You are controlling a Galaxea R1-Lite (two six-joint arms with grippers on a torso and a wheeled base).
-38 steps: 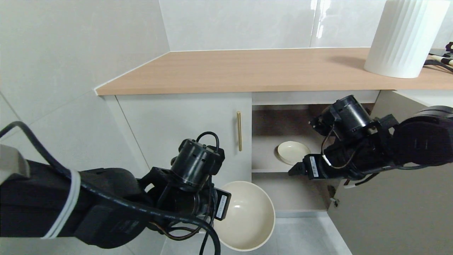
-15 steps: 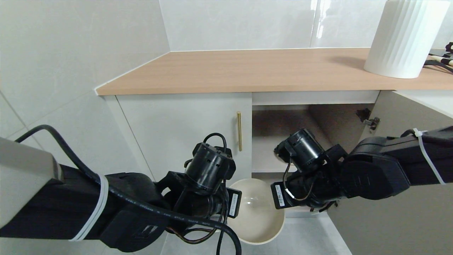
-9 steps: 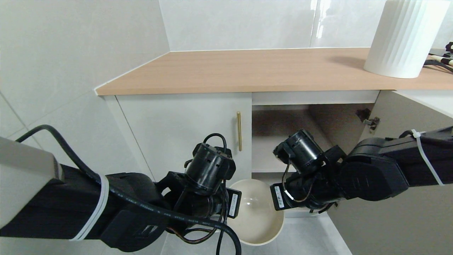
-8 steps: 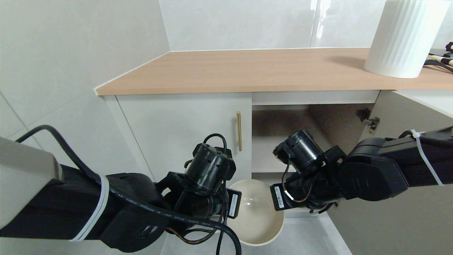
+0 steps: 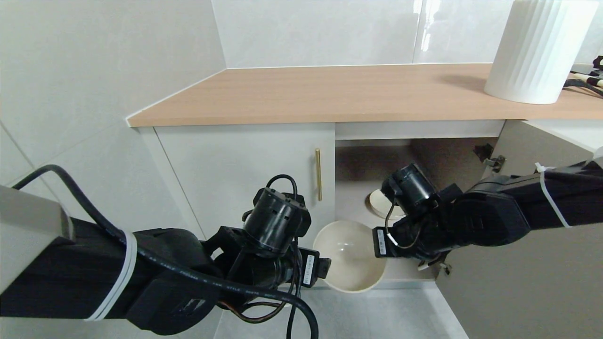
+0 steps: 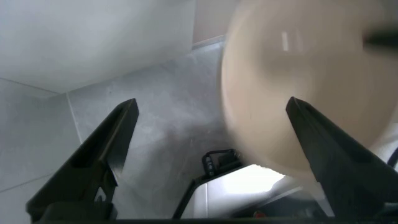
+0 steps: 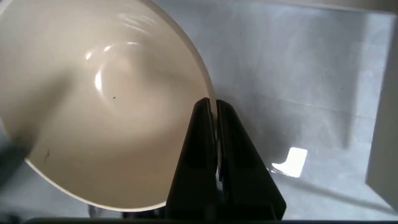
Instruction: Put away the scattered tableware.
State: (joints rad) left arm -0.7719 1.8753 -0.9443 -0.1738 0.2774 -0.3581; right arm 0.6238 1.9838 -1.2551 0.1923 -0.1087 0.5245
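Observation:
A cream bowl (image 5: 351, 256) hangs in front of the open cabinet's lower opening. My right gripper (image 5: 379, 243) is shut on the bowl's right rim; in the right wrist view its fingers (image 7: 211, 124) pinch the bowl's (image 7: 106, 118) edge. My left gripper (image 5: 325, 268) stands open just left of the bowl, apart from it; in the left wrist view its fingers (image 6: 115, 140) are spread wide with the bowl (image 6: 305, 93) beyond them. A small cream plate (image 5: 378, 203) lies on the cabinet shelf, partly hidden behind the right wrist.
The cabinet's left door (image 5: 245, 174) is closed and has a gold handle (image 5: 318, 174). Its right door (image 5: 518, 282) swings open toward me. On the wooden counter (image 5: 330, 94) above stands a white ribbed vase (image 5: 537, 52). Grey floor tiles (image 5: 377, 315) lie below the bowl.
The bowl passed from my left gripper to my right. The right gripper shut on its rim, the left one opened, and the bowl moved toward the cabinet.

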